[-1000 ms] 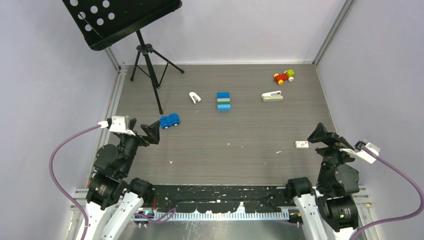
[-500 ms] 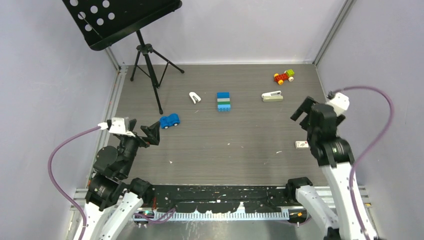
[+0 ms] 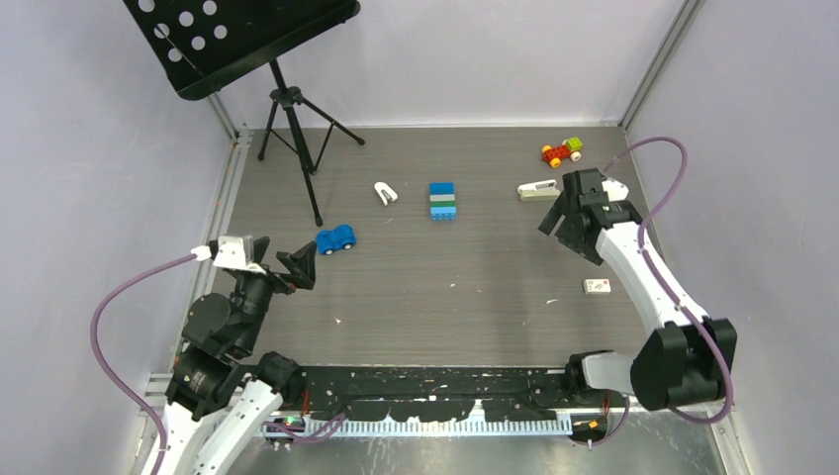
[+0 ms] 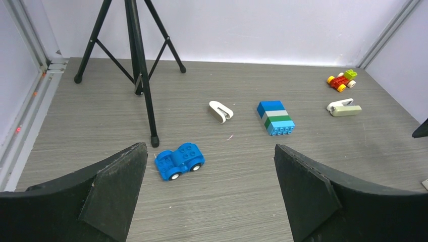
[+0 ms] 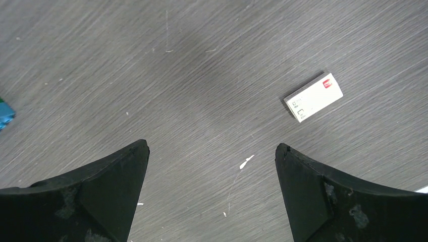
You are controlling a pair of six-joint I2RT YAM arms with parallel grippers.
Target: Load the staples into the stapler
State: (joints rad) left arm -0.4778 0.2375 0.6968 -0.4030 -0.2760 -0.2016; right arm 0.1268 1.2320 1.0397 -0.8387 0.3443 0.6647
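Observation:
The stapler (image 3: 538,190), beige-grey on a white base, lies at the far right of the table; the left wrist view shows the stapler (image 4: 344,107) too. A small white box with a red mark (image 3: 597,286) lies near the right edge, flat on the table (image 5: 313,97). No loose strip of staples shows; the staples are hidden. My right gripper (image 3: 569,237) hangs open over bare table between stapler and box, pointing down, nothing between its fingers (image 5: 213,145). My left gripper (image 3: 287,262) stays open at the near left, just short of the blue toy car (image 4: 179,161), holding nothing (image 4: 210,147).
A white clip-like piece (image 3: 386,193) and a blue-green block stack (image 3: 442,201) lie mid-table at the back. A red-yellow toy vehicle (image 3: 561,151) sits at the far right corner. A music stand's tripod (image 3: 292,129) stands at the far left. Pale lavender walls enclose the table.
The right arm has come down from its folded pose at the near right and reached forward over the table, close to the stapler. The left arm has barely moved.

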